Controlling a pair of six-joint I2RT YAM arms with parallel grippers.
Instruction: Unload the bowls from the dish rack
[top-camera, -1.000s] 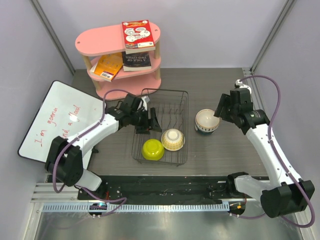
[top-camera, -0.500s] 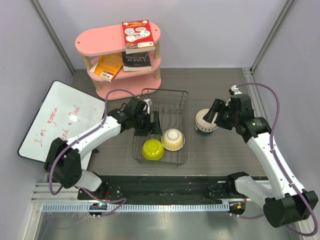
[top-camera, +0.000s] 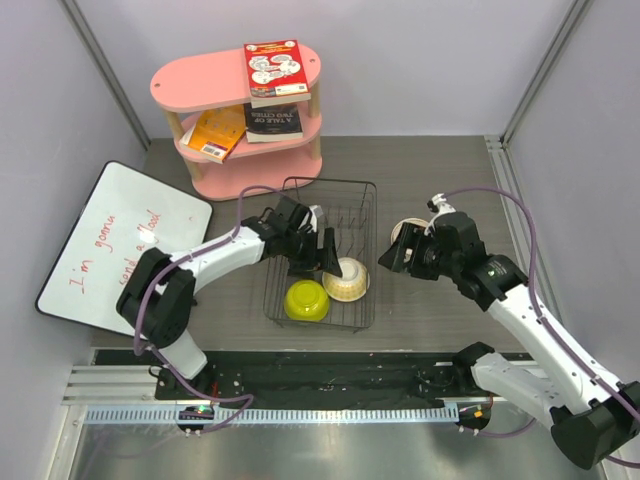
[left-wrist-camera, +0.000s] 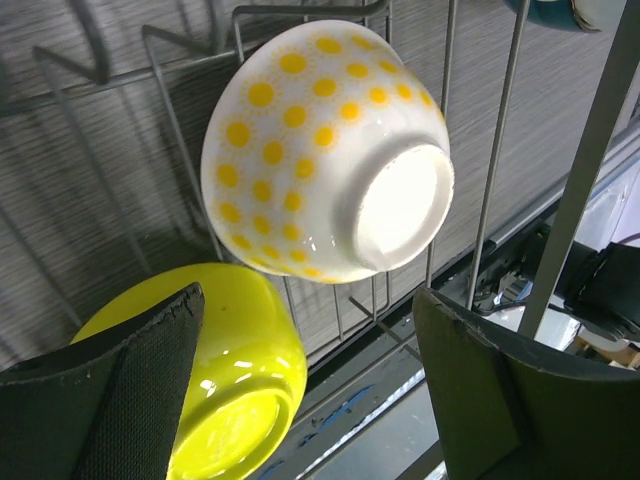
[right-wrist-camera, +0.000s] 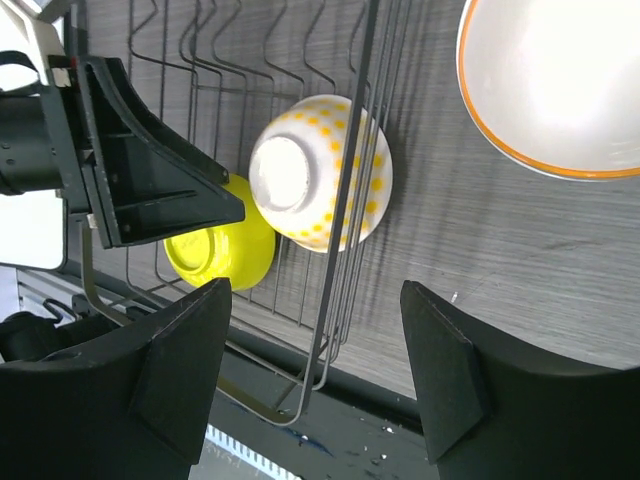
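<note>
**Two bowls in the rack, both grippers open and empty**

The dish rack (top-camera: 350, 215) holds two upturned bowls at its near end: the yellow-spotted bowl (left-wrist-camera: 320, 150) against the right-hand wires, the yellow-green bowl (top-camera: 305, 300) just beside it; an orange-rimmed bowl (right-wrist-camera: 560, 80) sits on the table (top-camera: 440, 170), right of the rack. My left gripper (top-camera: 322, 247) hovers over the spotted one, jaws wide, holding nothing; my right gripper (right-wrist-camera: 315, 330) is likewise spread and empty. I judge these bowls light, rigid, glossy and chippable; the domed flank would slip, so I'd take the foot ring or a tipped-up rim. Tines and side wires crowd them; straight up looks freest.
</note>
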